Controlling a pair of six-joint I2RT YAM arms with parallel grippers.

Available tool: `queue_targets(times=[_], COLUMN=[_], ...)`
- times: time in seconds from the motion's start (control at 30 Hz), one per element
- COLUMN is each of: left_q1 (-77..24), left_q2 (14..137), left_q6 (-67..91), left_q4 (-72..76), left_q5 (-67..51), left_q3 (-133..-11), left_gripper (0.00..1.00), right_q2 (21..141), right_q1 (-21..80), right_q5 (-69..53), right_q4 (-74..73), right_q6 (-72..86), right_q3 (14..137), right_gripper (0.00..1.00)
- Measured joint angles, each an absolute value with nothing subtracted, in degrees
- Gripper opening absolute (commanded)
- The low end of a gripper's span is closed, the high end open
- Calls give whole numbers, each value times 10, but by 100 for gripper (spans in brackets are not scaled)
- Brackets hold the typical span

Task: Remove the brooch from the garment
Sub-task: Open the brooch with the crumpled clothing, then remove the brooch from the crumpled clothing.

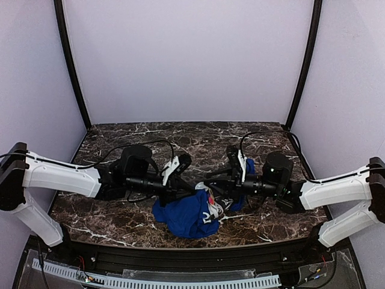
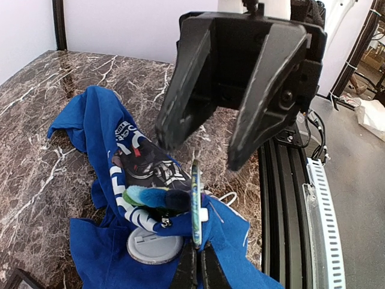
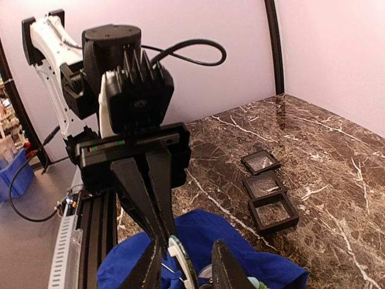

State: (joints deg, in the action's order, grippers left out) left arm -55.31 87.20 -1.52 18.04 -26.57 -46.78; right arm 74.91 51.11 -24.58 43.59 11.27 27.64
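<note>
- Closest up in the left wrist view, your left gripper has its fingers pressed together. They pinch the bottom edge of the brooch, which stands edge-on right above the tips.
- From here the brooch is just a thin disc with a greenish rim, so I can't make out its face.
- The blue garment is bunched under and around that gripper, with the printed patch facing up just beside the fingertips. A pale round disc lies on the cloth right next to them.
- Your right gripper hangs just past the brooch with its jaws spread, one tip on either side of the brooch's top edge. As far as I can tell it isn't touching.
- Three small dark square trays sit in a row on the marble table, well off to the side of your right gripper and apart from the cloth.
</note>
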Motion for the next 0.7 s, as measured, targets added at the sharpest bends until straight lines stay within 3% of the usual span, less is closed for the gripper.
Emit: queue_targets(times=[0.2,0.4,0.7], left_q1=[-553,-553,-553], left_q2=[872,872,872], left_q6=[-15,-15,-14], left_q4=[180,180,180], left_q5=[-266,-271,-278], left_q3=[-468,-468,-468], left_gripper=[1,1,1], right_q2=[708,716,750], right_q1=[510,508,501], right_q5=[-238,-240,-284], right_q4=[432,424,423], right_q6=[111,110,109], right_q3=[261,258,258], right_gripper=[42,44,33])
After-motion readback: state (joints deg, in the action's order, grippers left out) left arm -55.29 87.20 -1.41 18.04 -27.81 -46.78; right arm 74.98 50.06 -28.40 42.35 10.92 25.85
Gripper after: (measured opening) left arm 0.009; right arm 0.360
